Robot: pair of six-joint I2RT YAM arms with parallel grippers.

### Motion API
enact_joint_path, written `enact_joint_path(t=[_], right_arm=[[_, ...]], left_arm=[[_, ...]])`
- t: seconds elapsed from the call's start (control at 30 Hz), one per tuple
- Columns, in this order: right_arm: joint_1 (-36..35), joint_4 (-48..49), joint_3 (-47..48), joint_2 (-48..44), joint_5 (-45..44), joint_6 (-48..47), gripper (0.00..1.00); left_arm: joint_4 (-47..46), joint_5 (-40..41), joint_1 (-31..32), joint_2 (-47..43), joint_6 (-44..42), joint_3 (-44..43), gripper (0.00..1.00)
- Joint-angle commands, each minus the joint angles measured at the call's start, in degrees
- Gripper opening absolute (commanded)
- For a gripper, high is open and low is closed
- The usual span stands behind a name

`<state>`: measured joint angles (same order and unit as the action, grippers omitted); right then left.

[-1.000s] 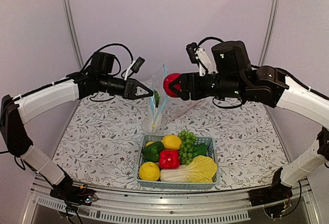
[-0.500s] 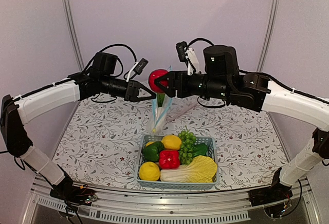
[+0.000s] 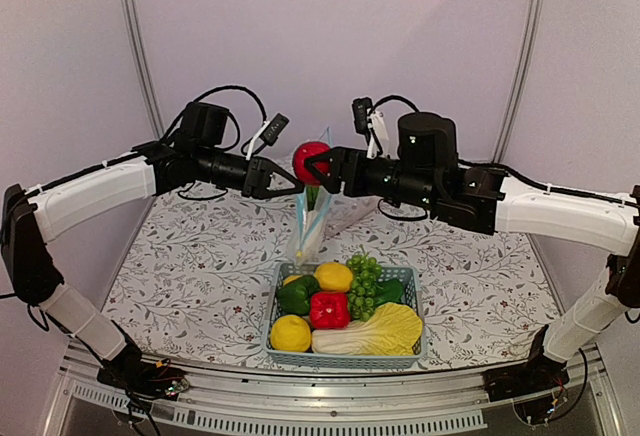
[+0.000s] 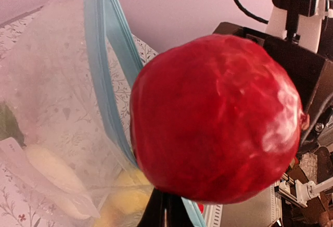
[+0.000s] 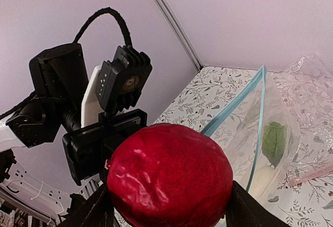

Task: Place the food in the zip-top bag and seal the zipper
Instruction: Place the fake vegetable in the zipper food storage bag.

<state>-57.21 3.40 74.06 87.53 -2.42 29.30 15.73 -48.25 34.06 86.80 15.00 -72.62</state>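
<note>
Light-blue slatted basket (image 3: 345,360) near the front edge of a floral-patterned tablecloth (image 3: 190,266); metal poles (image 3: 136,46) flank the pale backdrop (image 3: 330,26).

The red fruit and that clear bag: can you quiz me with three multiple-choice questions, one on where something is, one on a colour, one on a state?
1. Where is the red fruit relative to the zip-top bag?
A. inside it
B. above its mouth, in the right gripper
C. underneath it

2. What colour is the zipper?
A. red
B. black
C. teal-blue

3. How is the bag's mouth?
A. open
B. zipped shut
C. folded flat

Answers: 1 B, the top view shows it gripped over the upright bag; 2 C, the strip shows teal-blue in both wrist views; 3 A, the right wrist view shows the two sides of the strip standing apart.
</note>
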Motion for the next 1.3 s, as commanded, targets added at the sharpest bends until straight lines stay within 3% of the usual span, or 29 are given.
enact_joint_path(t=[0.0,0.5,0.93,1.27], right_arm=[[0.8,4.3,-2.3,1.1,-1.0,2.4,0.60],[2.2,2.4,-3.9,3.4,-3.3,4.3,0.60],[2.0,-12.6,3.3,7.6,-9.8,1.8,0.61],[0.4,-23.6,10.7,11.4,-16.8,-1.6,0.80]], left_arm=[[-0.4,-1.0,0.8,-0.9,-0.8,-0.6,0.00],[-0.2,-0.6,0.8,-1.5,-1.3,-0.6,0.00],[0.0,-0.5,0.8,-1.8,-1.6,-0.6,0.00],[0.2,-0.4,0.8,-1.3,-1.6,-0.7,0.00]])
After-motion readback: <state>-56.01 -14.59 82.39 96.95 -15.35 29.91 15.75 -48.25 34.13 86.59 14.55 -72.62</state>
